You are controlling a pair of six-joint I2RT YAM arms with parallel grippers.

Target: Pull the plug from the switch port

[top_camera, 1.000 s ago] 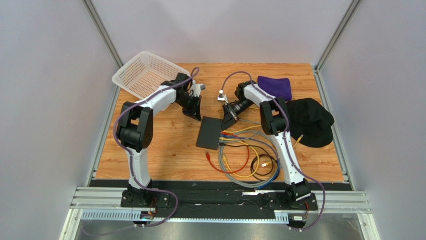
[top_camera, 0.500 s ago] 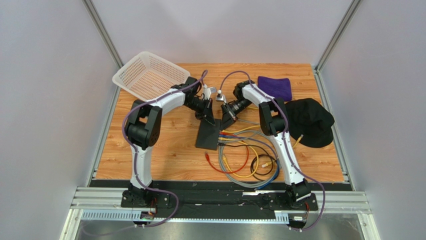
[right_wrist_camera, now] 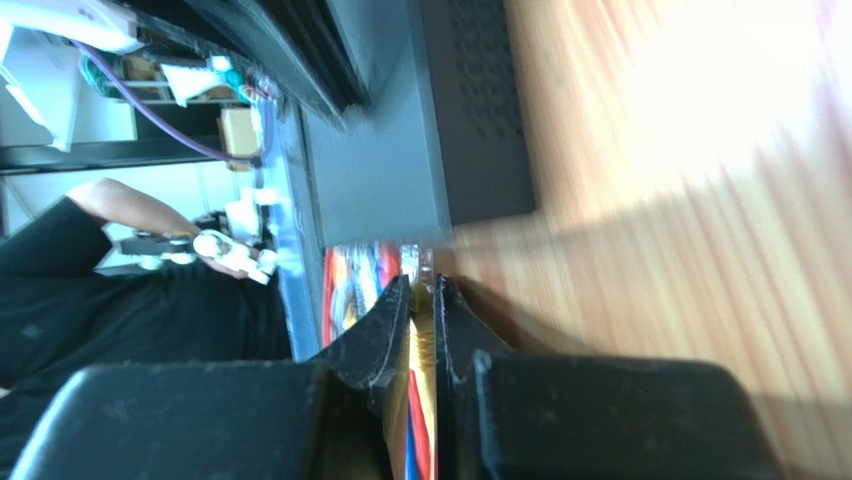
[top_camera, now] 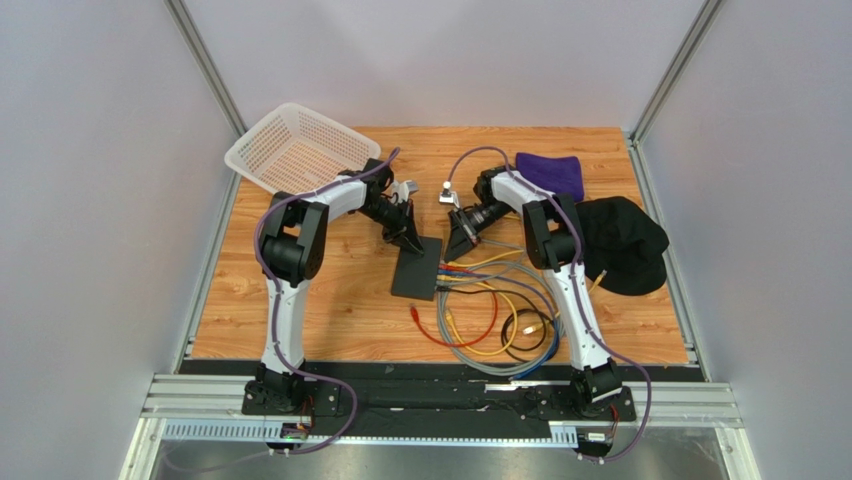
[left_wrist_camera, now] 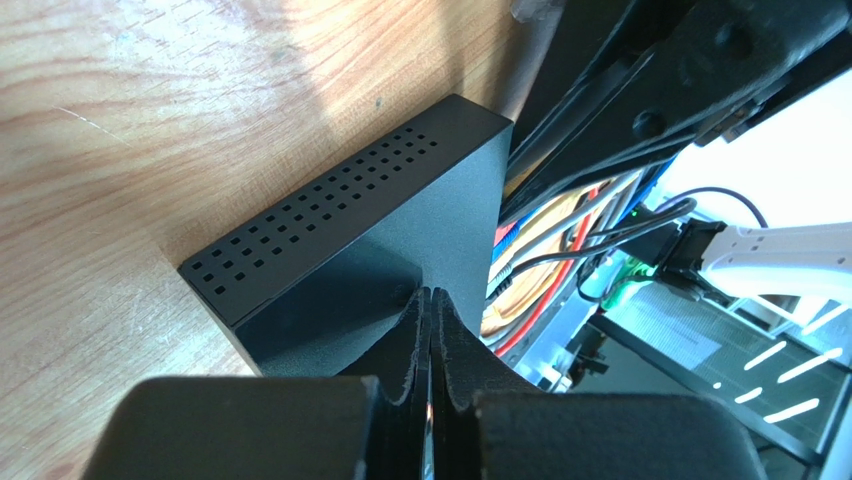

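- Left arm swung in from beside the basket [top_camera: 288,150]. The left gripper [top_camera: 409,237] now sits on the far-left corner of the switch [top_camera: 418,270]. Right arm barely changed, switch in the same spot.
- Left gripper: jaws fully closed, nothing between them. In the wrist view the tips touch the switch's top face.
- Right gripper [top_camera: 461,243]: at the far-right corner of the switch, jaws nearly closed on something yellow, which reads as the plug [right_wrist_camera: 421,275] at the socket edge.
- Hard to make out: the right wrist view is smeared and blown out on the table side, so how the plug seats in its port is unclear.
- Sockets themselves aren't visible from the top; they're too small and covered by the cables [top_camera: 490,320].
- In the left wrist view, the gripper's own fingers cut off the near part of the switch. Only the top face and a perforated side show.
- Switch lies flat mid-table [top_camera: 300,300], between the two grippers.
- Long axis runs near-to-far, slightly slanted. The socket edge faces right, towards the right arm.
- Red, blue, yellow and grey cables leave that edge and loop towards the near side.
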